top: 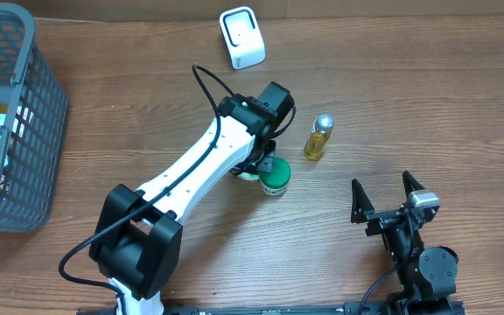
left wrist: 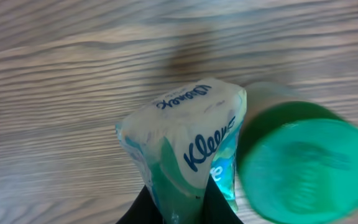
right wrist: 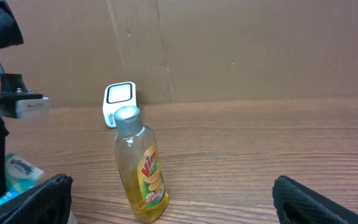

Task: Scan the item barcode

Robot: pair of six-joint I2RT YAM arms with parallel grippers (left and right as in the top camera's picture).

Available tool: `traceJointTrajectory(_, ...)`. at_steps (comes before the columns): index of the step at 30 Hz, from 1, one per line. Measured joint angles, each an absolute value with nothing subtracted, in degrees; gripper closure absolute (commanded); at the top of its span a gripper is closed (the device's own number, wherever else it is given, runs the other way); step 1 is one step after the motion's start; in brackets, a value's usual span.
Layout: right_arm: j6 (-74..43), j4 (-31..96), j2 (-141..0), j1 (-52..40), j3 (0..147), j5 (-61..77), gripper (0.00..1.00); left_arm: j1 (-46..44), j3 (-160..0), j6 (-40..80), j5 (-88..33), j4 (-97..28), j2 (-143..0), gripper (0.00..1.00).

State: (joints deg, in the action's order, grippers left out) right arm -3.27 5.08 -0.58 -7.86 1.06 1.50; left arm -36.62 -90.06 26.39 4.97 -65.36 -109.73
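the tissue pack (left wrist: 185,143) is cut off below; the green lid (left wrist: 306,165) is blurred.

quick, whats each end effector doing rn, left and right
left end effector: closed on the Kleenex tissue pack
right end effector: open, holding nothing

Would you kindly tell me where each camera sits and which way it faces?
Overhead: above the table, facing straight down on basket, scanner, yellow bottle and green-lidded jar; both arms show.
Left wrist: on the left arm, facing down; the left gripper pinches a Kleenex pack beside the jar.
Right wrist: low, facing level toward the back wall, bottle and scanner ahead; the open right gripper frames the bottom corners.
Shared: overhead and right wrist both show bottle and scanner.
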Motion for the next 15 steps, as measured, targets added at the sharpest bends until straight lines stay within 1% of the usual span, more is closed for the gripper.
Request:
traceJointTrajectory(4,-3.25,5.10,-0.58,-7.86,1.06,1.52,0.00,-38.15,-90.02,25.08,0.32,-63.72,-109.73,0.96)
traceJointTrajectory(9,-3.27,5.08,-0.58,-7.86,1.06,1.52,0.00,-38.39,-90.02,24.91,-0.78,-64.36,-109.73,0.96)
traceJointTrajectory(13,-3.25,5.10,-0.58,-7.86,1.06,1.50,0.00,-38.39,-90.04,26.37,4.75,-68.29,-109.73,0.96)
traceJointTrajectory(15,-3.25,5.10,-0.58,-7.86,1.06,1.50,0.00,-38.39,-90.06,28.64,11.53,-69.97,-109.73,0.96)
